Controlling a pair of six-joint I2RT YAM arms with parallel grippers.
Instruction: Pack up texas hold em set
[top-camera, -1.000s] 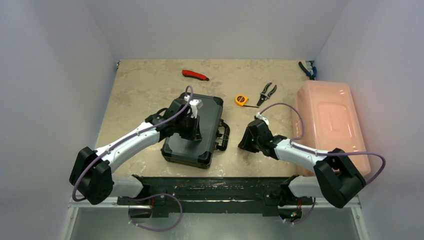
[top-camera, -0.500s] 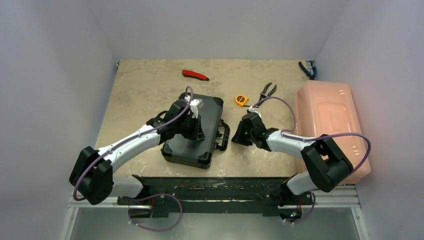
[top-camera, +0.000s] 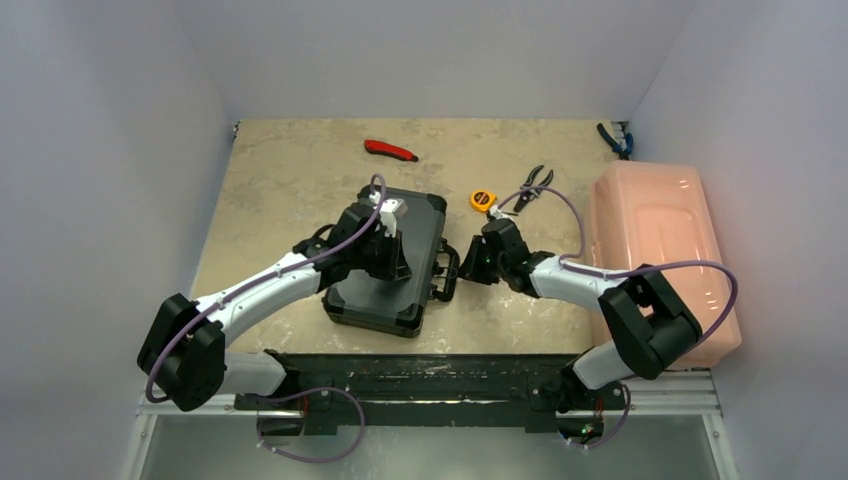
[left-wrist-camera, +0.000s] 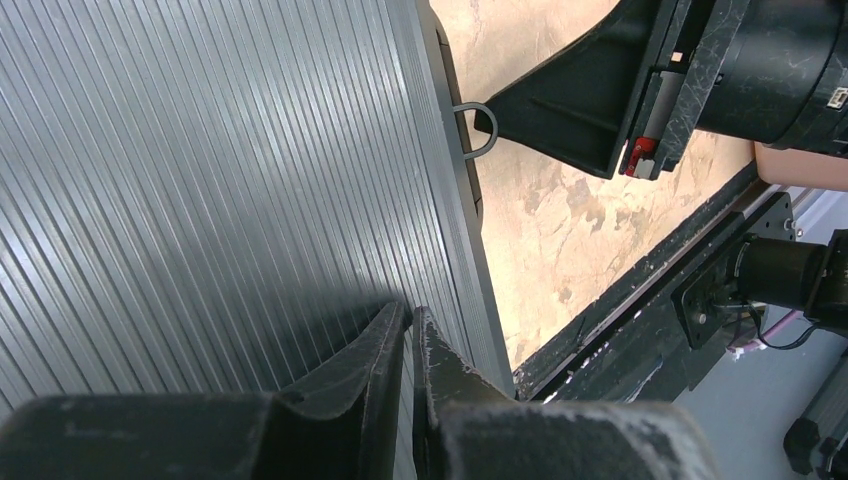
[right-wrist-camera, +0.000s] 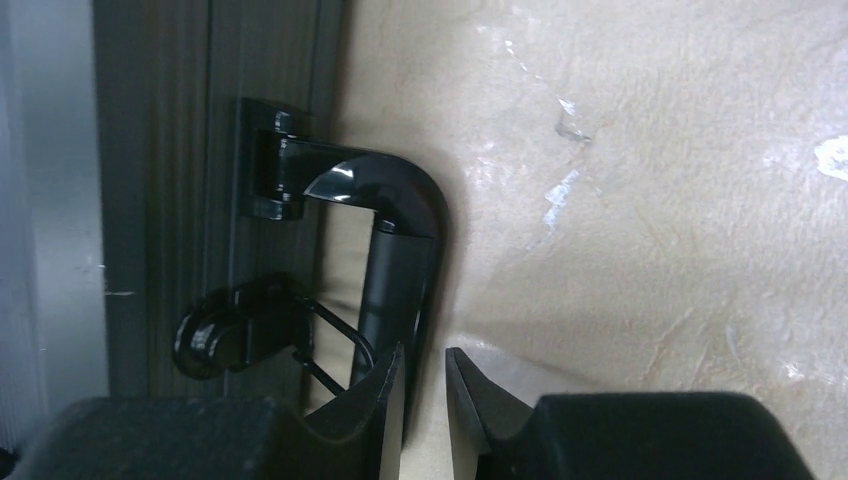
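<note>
Case (top-camera: 392, 262) closed on worktop (top-camera: 290, 180), under left gripper (left-wrist-camera: 410, 330), fingers pressed together on ribbed lid. Right gripper (right-wrist-camera: 420, 385) at handle (right-wrist-camera: 400, 260), fingers nearly together, pinching nothing. Risk: fingertip slips past latch (right-wrist-camera: 240, 335), snags wire loop, shoves case sideways from beneath left fingers.

Both arms are built alike: chunky black joint housings linked by slim white tube sections, with a thin purple cable looping loosely along each from base to wrist. The left arm (top-camera: 262, 290) ends in a black wrist block topped by a small white box. The right arm (top-camera: 585, 285) carries a red tab and a small white label on its wrist housing. The left gripper (left-wrist-camera: 410, 325) and right gripper (right-wrist-camera: 423, 378) each have matte black, wedge-shaped fingers with a rough, grainy finish, tapering to narrow tips.
</note>
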